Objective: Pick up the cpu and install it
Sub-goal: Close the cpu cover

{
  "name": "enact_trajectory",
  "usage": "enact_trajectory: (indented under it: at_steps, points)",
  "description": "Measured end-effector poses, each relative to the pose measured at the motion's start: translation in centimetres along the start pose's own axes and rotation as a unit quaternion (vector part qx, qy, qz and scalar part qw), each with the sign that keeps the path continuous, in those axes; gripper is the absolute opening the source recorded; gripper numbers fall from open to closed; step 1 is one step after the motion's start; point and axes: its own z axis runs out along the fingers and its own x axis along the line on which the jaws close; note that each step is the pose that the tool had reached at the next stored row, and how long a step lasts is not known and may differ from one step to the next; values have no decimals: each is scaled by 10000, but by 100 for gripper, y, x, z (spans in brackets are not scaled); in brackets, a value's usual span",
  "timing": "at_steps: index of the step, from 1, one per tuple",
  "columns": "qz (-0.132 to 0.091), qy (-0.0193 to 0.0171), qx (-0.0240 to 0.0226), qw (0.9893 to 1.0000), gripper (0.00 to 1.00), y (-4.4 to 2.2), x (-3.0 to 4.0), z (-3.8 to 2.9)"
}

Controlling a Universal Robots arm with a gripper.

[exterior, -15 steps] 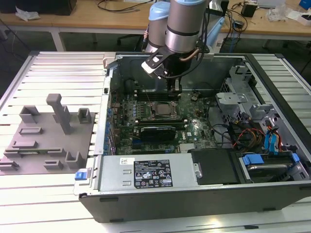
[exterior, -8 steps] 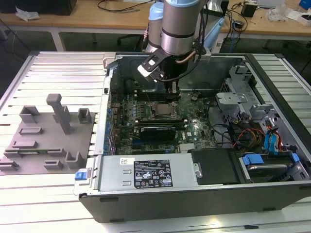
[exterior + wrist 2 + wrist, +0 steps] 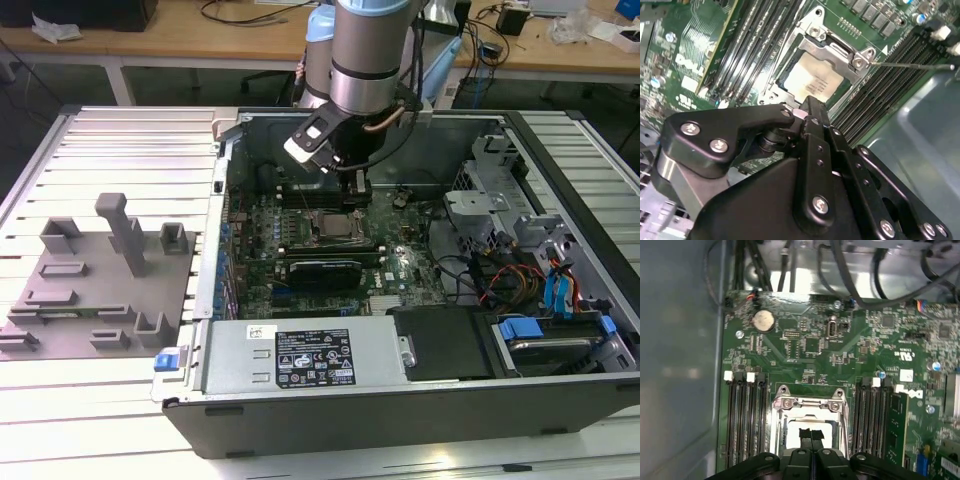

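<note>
The cpu [image 3: 333,229] lies flat in the metal-framed socket [image 3: 335,212] on the green motherboard inside the open computer case. Its pale silvery top shows in both wrist views [image 3: 814,80] [image 3: 791,434]. My gripper [image 3: 359,186] hangs just above the socket, a little toward the case's far wall. Its black fingertips [image 3: 811,434] are pressed together over the cpu's top, and I see nothing between them. In the second wrist view the gripper [image 3: 808,104] ends at the cpu's edge. Whether the tips touch the chip I cannot tell.
Memory slots [image 3: 742,420] flank the socket on both sides. A grey fixture plate with blocks [image 3: 100,290] lies at the exterior view's left, outside the case. The power supply [image 3: 300,355], a drive cage with blue tabs [image 3: 560,300] and loose cables [image 3: 850,285] crowd the case.
</note>
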Motion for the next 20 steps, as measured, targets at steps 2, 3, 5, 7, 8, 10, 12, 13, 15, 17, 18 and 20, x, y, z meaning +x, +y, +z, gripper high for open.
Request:
enact_trajectory:
  at_steps: [2,3,5,7,8,10,12,13,15,17,18,20]
  points:
    - [-237,2,-2,9997,11,0,0,0]
    - [-337,3,-3,9994,11,0,0,0]
    - [-563,5,-5,9984,11,0,0,0]
    - [-766,7,-3,9971,11,-1,0,1]
    - [-846,8,-2,9964,11,-1,0,1]
    - [-1134,11,-4,9935,11,2,0,3]
    - [-1433,13,-7,9897,11,3,0,3]
    - [-1503,14,-7,9886,11,3,0,3]
    - [-1593,15,-7,9872,11,4,0,3]
    - [-1764,16,-8,9843,11,3,0,3]
    - [-1830,17,-9,9831,11,4,0,3]
    - [-1998,19,-10,9798,11,3,0,3]
